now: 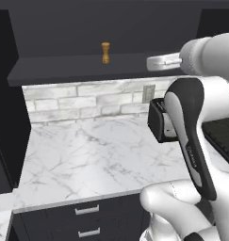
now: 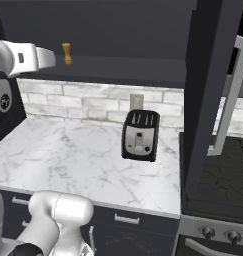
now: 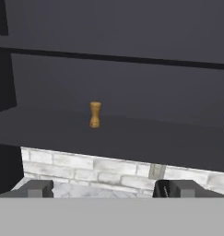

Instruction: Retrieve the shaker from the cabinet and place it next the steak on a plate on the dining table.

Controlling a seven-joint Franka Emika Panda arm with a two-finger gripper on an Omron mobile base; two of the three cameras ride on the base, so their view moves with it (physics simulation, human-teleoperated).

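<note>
1. Reaching toward the wooden shaker [image 3: 95, 114], upright on the cabinet [image 1: 64, 28] shelf, well apart from the end effector [image 3: 104, 188].
2. Keeping fingers spread wide, centring on its waist, approaching level.

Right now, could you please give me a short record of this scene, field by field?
shaker: upright on the cabinet shelf, untouched
gripper: open, empty, facing the shaker from a distance
counter: marble, below the shelf
toaster: black, on the counter near the brick wall
stove: right of the counter
task step: shaker not yet grasped
</note>
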